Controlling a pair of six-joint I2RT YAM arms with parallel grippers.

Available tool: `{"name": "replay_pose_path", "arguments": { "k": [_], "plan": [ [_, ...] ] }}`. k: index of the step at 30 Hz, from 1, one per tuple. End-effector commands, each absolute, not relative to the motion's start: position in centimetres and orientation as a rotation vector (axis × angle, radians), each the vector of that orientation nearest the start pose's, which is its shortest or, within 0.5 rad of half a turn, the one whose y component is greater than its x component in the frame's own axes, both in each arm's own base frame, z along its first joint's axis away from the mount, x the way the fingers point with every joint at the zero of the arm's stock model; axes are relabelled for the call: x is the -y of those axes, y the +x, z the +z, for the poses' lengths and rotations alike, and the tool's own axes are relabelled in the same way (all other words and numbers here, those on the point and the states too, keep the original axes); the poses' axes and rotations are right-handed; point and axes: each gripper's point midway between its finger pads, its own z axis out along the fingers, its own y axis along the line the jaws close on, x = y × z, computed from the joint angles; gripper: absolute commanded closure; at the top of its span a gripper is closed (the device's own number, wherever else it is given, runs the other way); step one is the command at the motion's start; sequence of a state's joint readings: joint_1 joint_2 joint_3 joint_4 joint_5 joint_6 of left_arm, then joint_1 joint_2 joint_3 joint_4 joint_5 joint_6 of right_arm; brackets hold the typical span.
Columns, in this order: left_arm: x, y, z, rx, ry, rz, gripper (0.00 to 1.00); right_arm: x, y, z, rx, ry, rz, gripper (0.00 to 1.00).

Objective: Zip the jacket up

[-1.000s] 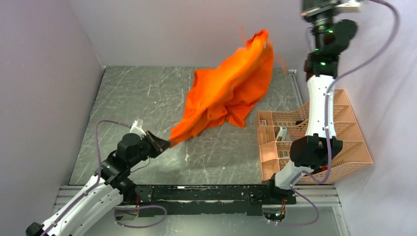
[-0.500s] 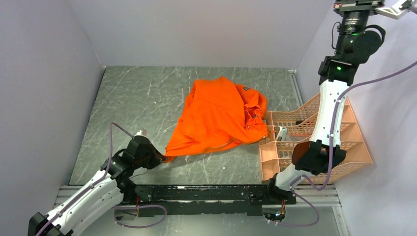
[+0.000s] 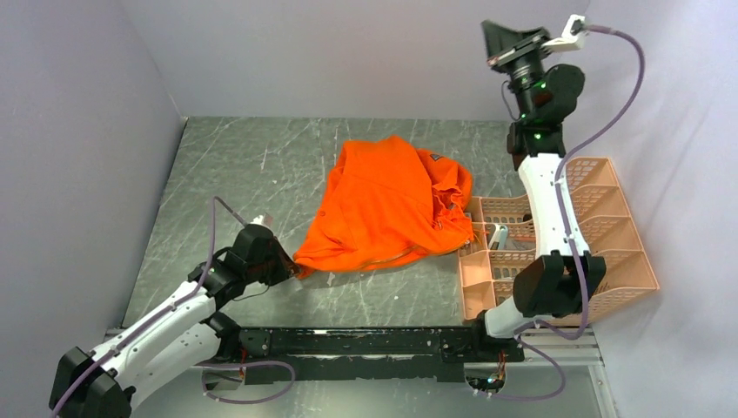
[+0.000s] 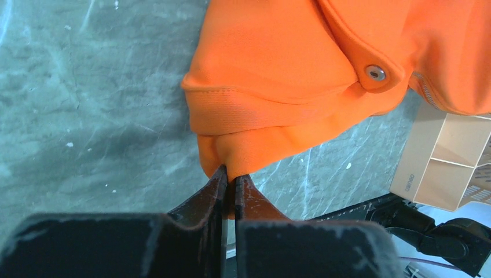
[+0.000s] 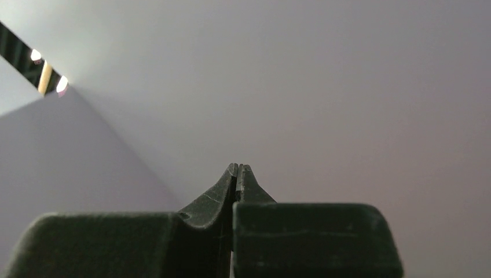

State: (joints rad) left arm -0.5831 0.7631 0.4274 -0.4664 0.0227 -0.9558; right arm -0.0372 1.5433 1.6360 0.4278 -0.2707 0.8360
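Your orange jacket (image 3: 387, 205) lies in a heap on the table (image 3: 235, 174), right beside the pink rack (image 3: 613, 231), with one edge touching it. Your left gripper (image 4: 230, 180) is pinched tight on the jacket's bottom corner, the one farthest from the rack. Your right gripper (image 5: 238, 169) is high above the rack, squeezed closed with nothing in it.

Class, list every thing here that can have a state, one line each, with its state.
jacket: crumpled on the table, one corner pinched.
left claw: shut on jacket.
right claw: shut, empty, raised high.
rack: standing, right of jacket.
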Motion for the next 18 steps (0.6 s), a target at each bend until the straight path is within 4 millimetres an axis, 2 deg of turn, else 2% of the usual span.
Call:
{"name": "replay_pose_path", "arguments": {
  "k": [1, 7, 11, 14, 18],
  "plan": [
    [17.9, 20.0, 10.9, -2.353, -0.359, -0.821, 0.92, -9.7, 44.6, 52.9, -1.178, 0.113, 0.823, 1.00],
    [18.9, 21.2, 12.4, -2.317, -0.284, -0.847, 0.92, -12.6, 44.8, 44.3, -1.420, 0.118, 0.685, 0.85],
    [19.1, 21.6, 13.1, -2.306, -0.241, -0.837, 0.92, -12.8, 44.2, 39.0, -1.550, 0.136, 0.599, 0.69],
    [19.5, 21.7, 13.4, -2.301, -0.206, -0.852, 0.92, -12.5, 43.5, 34.7, -1.672, 0.139, 0.524, 0.61],
    [20.1, 21.8, 13.4, -2.304, -0.168, -0.877, 0.92, -10.6, 42.0, 29.6, -1.815, 0.196, 0.377, 0.51]
  ]
}}
